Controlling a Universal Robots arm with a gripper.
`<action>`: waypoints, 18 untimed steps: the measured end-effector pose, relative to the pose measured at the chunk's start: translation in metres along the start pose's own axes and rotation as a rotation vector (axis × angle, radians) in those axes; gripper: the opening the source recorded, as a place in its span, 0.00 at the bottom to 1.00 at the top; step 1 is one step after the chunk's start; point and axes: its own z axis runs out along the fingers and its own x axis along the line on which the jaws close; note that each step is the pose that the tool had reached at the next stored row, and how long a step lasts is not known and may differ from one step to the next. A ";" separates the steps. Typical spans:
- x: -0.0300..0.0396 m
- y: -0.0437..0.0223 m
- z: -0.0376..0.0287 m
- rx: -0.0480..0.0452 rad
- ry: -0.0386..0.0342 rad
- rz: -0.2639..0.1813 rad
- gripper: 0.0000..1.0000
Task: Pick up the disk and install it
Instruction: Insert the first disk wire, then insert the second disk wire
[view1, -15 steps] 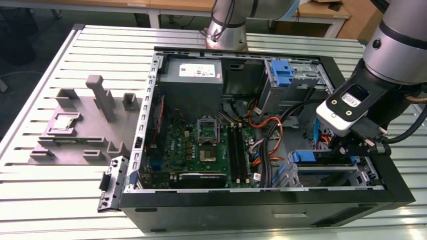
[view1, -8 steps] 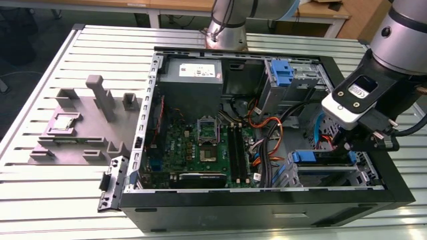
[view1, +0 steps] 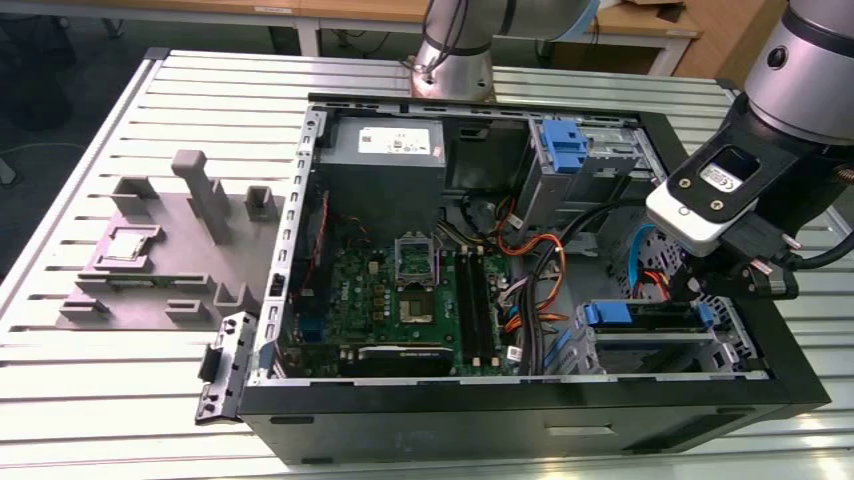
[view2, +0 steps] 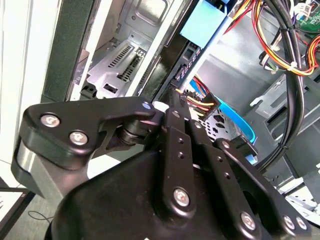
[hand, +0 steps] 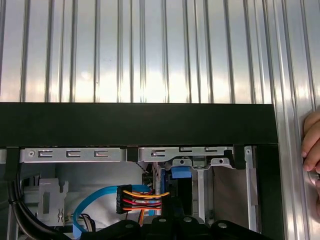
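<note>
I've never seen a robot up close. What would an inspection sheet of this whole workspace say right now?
Surface: ribbed metal table carrying an open computer case.
Job's things: disk with blue bracket, seemingly in the case's corner bay.
Clutter: grey fixture tray beside the case.
Grippers: gripper lowered into that bay, just above the disk; grip unclear.
Cables: coloured power wires and blue flat cable, close to the gripper.
Surroundings: a person's hand on the table edge in the first wrist view.

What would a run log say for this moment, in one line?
end effector down inside computer case | nearest: disk at drive bay | person's hand beside case
</note>
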 end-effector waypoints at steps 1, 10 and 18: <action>0.0000 0.0000 0.0000 0.0001 0.0000 0.000 0.10; 0.0000 0.0001 -0.0007 0.0002 0.0001 0.000 0.10; -0.0001 0.0005 -0.0008 0.0166 -0.0009 -0.002 0.10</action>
